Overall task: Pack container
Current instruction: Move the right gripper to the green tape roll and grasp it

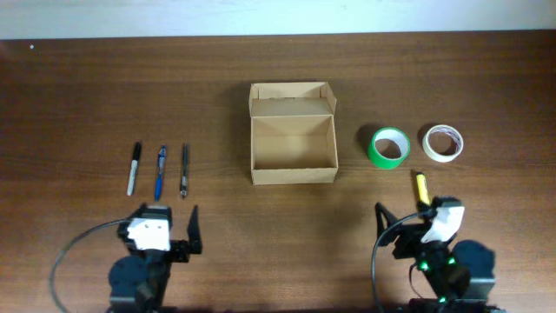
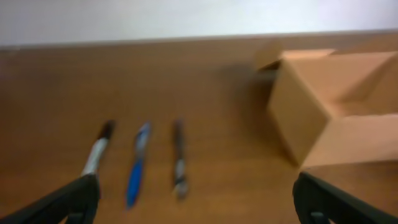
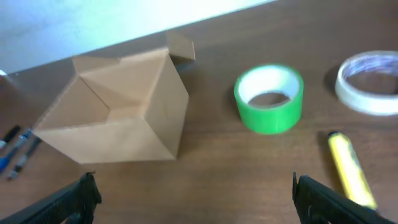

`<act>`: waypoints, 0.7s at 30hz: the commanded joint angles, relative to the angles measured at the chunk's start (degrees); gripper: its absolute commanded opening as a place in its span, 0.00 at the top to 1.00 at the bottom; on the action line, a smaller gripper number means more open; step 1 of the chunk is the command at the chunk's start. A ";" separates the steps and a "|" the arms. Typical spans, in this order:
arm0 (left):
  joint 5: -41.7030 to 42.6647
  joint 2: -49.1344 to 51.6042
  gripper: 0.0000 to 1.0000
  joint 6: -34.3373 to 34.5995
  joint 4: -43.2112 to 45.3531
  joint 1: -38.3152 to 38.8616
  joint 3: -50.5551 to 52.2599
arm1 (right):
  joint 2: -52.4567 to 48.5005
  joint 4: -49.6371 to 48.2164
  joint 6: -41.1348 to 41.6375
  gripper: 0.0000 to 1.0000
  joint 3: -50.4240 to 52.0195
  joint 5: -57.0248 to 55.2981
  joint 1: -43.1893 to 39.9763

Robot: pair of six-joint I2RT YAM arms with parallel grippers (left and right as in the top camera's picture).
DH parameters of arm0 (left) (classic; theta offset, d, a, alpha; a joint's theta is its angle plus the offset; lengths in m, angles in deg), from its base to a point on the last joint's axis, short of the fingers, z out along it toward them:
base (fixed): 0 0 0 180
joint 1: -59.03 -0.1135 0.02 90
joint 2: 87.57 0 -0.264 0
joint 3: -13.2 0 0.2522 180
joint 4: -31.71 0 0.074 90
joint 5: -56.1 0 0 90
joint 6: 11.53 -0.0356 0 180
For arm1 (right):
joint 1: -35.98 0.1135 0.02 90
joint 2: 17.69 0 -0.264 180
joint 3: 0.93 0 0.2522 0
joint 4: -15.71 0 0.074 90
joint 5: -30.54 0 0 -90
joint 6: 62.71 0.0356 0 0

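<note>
Tan container (image 1: 293,175), green tape roll (image 1: 387,162), yellow marker (image 1: 421,186).

Tan cardboard container (image 1: 293,156), rectangular, lid flap open toward the far side, upright mid-table, nothing inside

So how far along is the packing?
Barely started. Done: the container sits with its lid open, but empty. In hand: nothing; the left gripper and right gripper are both open, clear of everything. Left: the black marker, blue pen, dark pen, green tape, white tape and yellow highlighter all lie on the table, presumably still to go in.
</note>
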 commanded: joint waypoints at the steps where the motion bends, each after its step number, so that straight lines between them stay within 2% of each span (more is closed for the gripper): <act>1: -9.75 7.91 0.01 -0.24 -4.57 -0.26 -11.21 | -10.71 1.27 -5.38 0.01 -13.79 -3.26 -0.28; 6: -12.24 24.87 0.01 -5.40 -6.45 -0.28 -23.61 | -35.17 14.91 -16.31 0.01 -40.15 -5.35 -0.28; 12: -11.58 46.18 0.01 -7.74 -7.72 -2.47 -38.82 | -57.79 31.91 -17.05 0.01 -69.44 -4.17 -0.35; 15: -6.05 55.78 0.01 -7.74 -9.51 -5.38 -45.29 | -66.77 35.28 -16.76 0.01 -78.34 -5.14 -0.39; 19: 2.69 66.58 0.01 -7.67 -11.50 -9.22 -50.69 | -80.67 40.61 -10.78 0.01 -86.99 -8.07 -2.23; 21: 3.02 69.37 0.01 -7.65 -11.45 -9.84 -50.90 | -85.64 41.88 -10.78 0.01 -89.13 -6.88 -3.10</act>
